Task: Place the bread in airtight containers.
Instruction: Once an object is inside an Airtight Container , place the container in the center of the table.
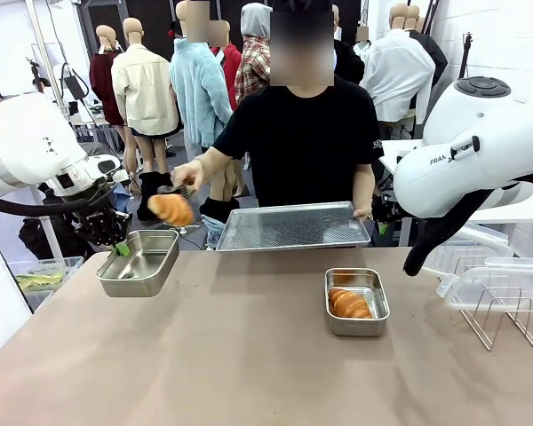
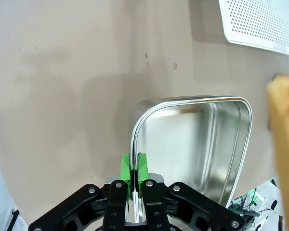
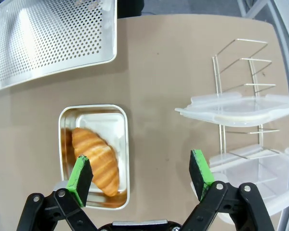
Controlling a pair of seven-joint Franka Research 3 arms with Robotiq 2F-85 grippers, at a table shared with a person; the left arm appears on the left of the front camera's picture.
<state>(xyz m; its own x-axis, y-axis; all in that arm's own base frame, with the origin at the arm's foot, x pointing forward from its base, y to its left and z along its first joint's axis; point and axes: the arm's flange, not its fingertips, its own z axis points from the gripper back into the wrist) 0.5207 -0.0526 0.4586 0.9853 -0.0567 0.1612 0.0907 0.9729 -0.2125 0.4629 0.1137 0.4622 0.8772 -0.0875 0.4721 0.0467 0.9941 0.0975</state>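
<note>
A: Nearest thing?
B: Lidless steel tin point(image 1: 356, 327) on the table point(image 1: 231, 364), right of its middle, one croissant point(image 1: 348, 303) lying diagonally inside.
A: Overhead?
B: Up there, right gripper point(image 3: 140, 161), well above the table between that tin and the right edge, green pads point(image 3: 80, 173) spread wide apart, gripping nothing.
A: And the left gripper point(image 1: 120, 249)?
B: Clamped tight on the rim of a second tin point(image 1: 142, 264), empty, over the table's far left corner. Pads pinching the thin steel wall from both sides. From the left wrist: floor of that tin bare and shiny, its shadow thrown on the table beside it.
A: Other bread?
B: Up in the air, second croissant point(image 1: 171, 209) just past that corner, above the empty tin's far rim and just below the person's outstretched hand point(image 1: 188, 173). Blurred; tongs in that hand hold it.
A: Far edge?
B: Along it, perforated steel tray point(image 1: 293, 226), with the person's other hand point(image 1: 362, 213) at its right end.
A: Right edge?
B: By it, two translucent lids point(image 1: 493, 282) resting on a wire rack point(image 1: 506, 324), well apart from both tins.
</note>
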